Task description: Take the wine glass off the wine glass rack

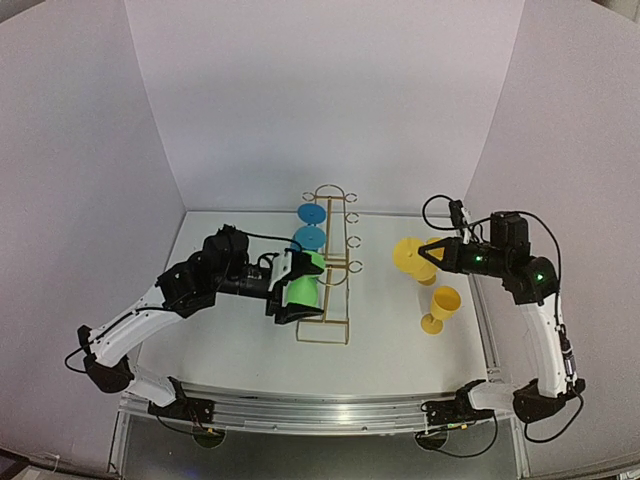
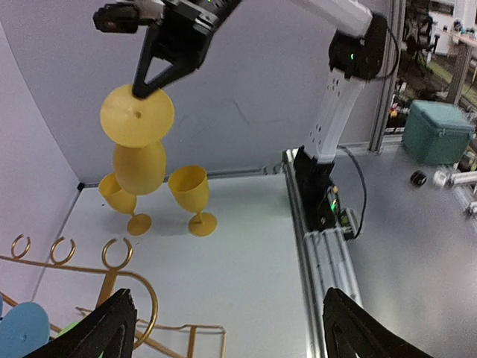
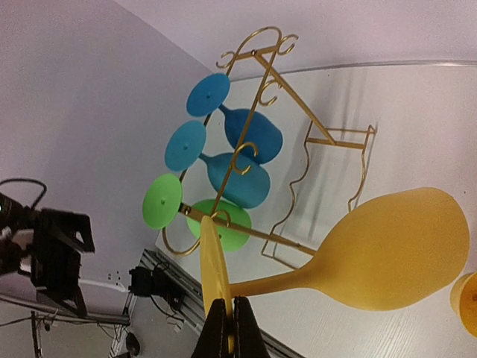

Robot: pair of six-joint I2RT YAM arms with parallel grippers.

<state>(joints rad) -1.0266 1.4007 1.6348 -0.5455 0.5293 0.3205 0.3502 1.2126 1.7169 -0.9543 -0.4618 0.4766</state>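
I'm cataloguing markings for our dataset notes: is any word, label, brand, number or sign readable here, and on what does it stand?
No text can be read in any view.
The yellow glass, blue glasses, green glass and rack: plain, no print seen.
The teal box and the clutter near it: too small and blurred to tell.

bright, even light; soft shadows
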